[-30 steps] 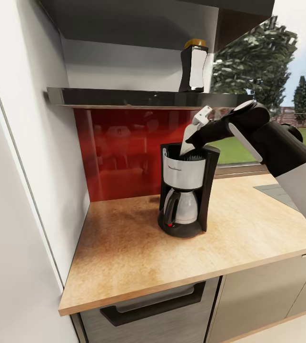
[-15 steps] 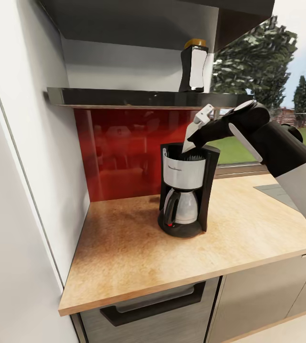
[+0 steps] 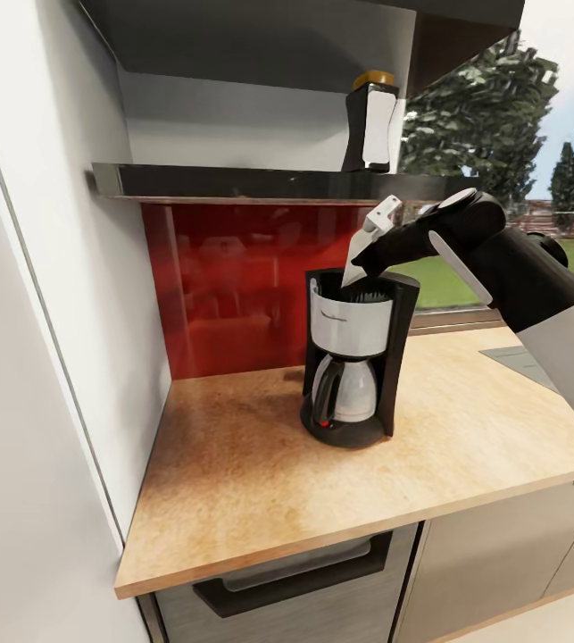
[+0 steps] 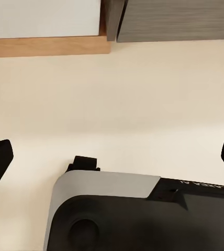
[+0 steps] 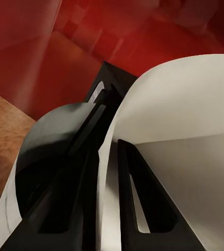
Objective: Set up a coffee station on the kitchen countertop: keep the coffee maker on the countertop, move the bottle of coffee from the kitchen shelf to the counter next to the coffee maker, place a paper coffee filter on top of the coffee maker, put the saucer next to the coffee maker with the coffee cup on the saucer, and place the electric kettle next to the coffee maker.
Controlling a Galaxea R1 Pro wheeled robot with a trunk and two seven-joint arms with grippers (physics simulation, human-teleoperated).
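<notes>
The black coffee maker (image 3: 358, 366) with its silver carafe stands on the light-wood countertop (image 3: 233, 464). My right gripper (image 3: 372, 253) hangs just above its open top, shut on the white paper coffee filter (image 3: 354, 266), whose lower tip dips into the opening. In the right wrist view the filter (image 5: 185, 120) is pinched between the dark fingers (image 5: 138, 204) over the coffee maker (image 5: 54, 141). The bottle of coffee (image 3: 371, 125) stands on the dark shelf (image 3: 233, 183) above. My left gripper (image 4: 112, 157) is open, pointing down at the floor and the robot's base (image 4: 143, 214).
A white tall panel (image 3: 45, 313) walls off the counter's left end. A red glossy backsplash (image 3: 224, 286) runs behind the coffee maker. A window (image 3: 536, 161) lies to the right, with a grey inset panel (image 3: 514, 359) in the counter below it. Grey drawer fronts (image 3: 304, 580) sit under the worktop.
The whole picture has shifted slightly, so the camera moved. The right gripper has kept the filter at about the same height as one second ago; it still holds it over the coffee maker.
</notes>
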